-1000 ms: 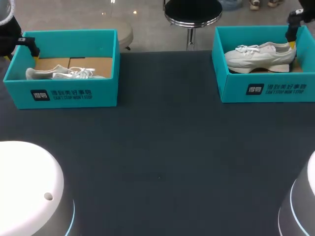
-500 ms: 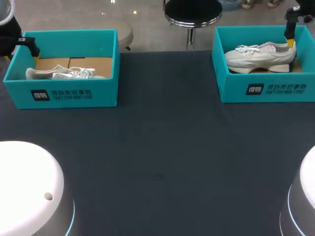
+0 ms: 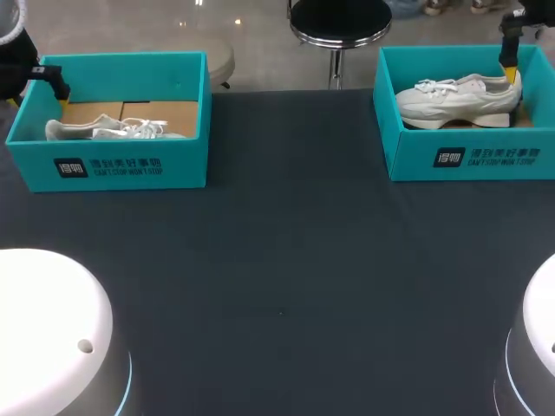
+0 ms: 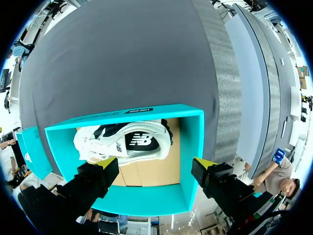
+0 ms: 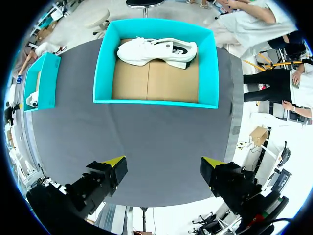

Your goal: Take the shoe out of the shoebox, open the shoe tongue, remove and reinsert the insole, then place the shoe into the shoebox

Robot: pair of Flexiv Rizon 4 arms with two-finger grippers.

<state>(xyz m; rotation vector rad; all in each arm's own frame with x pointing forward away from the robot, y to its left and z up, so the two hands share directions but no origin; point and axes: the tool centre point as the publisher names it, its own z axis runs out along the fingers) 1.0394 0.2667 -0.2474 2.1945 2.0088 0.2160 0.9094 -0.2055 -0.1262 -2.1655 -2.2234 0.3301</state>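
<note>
- Two teal shoeboxes sit well apart on the dark table (image 3: 286, 260). From the head camera, the left shoebox (image 3: 113, 169) is at 10 o'clock and the right shoebox (image 3: 468, 160) at 2 o'clock.
- Each holds one white trainer on a cardboard floor (image 3: 165, 113).
- The left shoe (image 3: 104, 130) lies with its long axis running 9 to 3, close along its box's near wall. Its heel points toward 9 o'clock and its toe toward 3 o'clock.
- The right shoe (image 3: 460, 100) lies on the same 9-to-3 line but reversed, toe toward 9 o'clock and heel toward 3 o'clock, showing its side profile.
- The left gripper (image 4: 156, 163) hangs at the 9 o'clock end of the left shoebox. Its fingers are spread wide and hold nothing, and the shoe lies ahead of them.
- The right gripper (image 5: 163, 161) hangs by the 3 o'clock end of the right shoebox. Its fingers are also wide apart and empty, with box and shoe well ahead of them.
</note>
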